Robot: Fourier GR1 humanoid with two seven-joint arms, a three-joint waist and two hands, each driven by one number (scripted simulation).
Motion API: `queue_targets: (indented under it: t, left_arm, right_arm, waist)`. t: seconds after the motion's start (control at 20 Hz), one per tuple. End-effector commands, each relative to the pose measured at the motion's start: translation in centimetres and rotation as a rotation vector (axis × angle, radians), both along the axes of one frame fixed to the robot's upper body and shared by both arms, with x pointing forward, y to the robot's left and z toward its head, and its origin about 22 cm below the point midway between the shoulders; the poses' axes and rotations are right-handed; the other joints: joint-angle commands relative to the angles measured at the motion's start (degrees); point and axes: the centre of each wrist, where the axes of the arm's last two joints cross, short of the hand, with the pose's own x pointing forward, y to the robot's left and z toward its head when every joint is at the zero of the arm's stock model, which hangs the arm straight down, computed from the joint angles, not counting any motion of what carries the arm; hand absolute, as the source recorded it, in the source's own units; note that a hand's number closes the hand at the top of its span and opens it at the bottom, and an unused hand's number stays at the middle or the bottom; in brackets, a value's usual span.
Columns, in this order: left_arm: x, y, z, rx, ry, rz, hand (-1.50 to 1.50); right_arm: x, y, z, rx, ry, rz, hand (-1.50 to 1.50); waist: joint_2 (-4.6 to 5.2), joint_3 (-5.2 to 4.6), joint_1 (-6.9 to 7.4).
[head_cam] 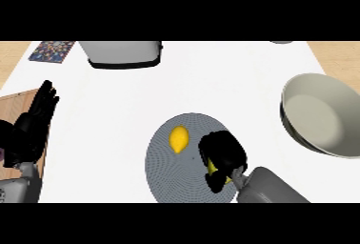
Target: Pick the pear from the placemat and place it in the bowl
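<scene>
Right hand [224,153] is curled knuckles-up over a yellow thing, only slivers of which show under its fingers. Judging by the task, that is the pear [210,167], so the hand is closed round it. It sits above the lower right part of the round grey placemat [165,171], and I cannot tell whether the pear still rests on the mat or is just off it.

Just to the left, apart from the hand, a second yellow fruit [179,138] lies on the mat untouched; it looks like a distractor.

The bowl [318,125] stands well to the right on the white tabletop [105,105], its mouth open, so the carry should be a lift and a sweep rightward.

Left hand [32,128] rests open at the left edge, fingers up, over a wooden board [14,102], out of the way.
</scene>
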Motion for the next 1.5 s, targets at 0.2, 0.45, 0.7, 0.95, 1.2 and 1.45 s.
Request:
queue_targets:
  t: [0.2,0.45,0.7,0.95,1.2,1.45]
  left_arm:
    - [-1.0,2.4,0.4,0.011,0.007,0.08,0.0]
    - [-2.2,2.3,-0.4,-0.015,0.013,0.062,0.0]
    - [-1.1,0.6,0.9,-0.007,-0.022,0.017,0.0]
    - [-1.1,0.1,0.5,-0.002,-0.031,-0.019,0.0]
    - [-0.9,-1.4,1.6,0.012,-0.039,-0.034,0.0]
    - [0.7,-0.4,0.8,-0.006,-0.009,-0.042,0.0]
  right_arm:
    - [-3.2,-8.0,9.6,0.143,-0.417,0.225,1.5]
    - [-5.2,-12.4,15.7,0.336,-0.583,0.133,1.5]
    - [-6.8,-17.7,18.8,0.398,-0.609,0.011,1.5]
    - [-6.2,-23.3,20.6,0.466,-0.568,-0.08,1.5]
    - [-3.3,-27.5,17.0,0.526,-0.51,-0.13,1.5]
    - [-0.2,-29.4,14.9,0.521,-0.475,-0.125,1.5]
  waist:
    - [-0.51,0.07,-3.53]
    - [0.02,0.12,-3.4]
    - [0.99,0.13,-1.22]
    - [1.27,0.05,1.04]
    - [1.56,0.05,2.72]
    - [1.68,0.02,2.79]
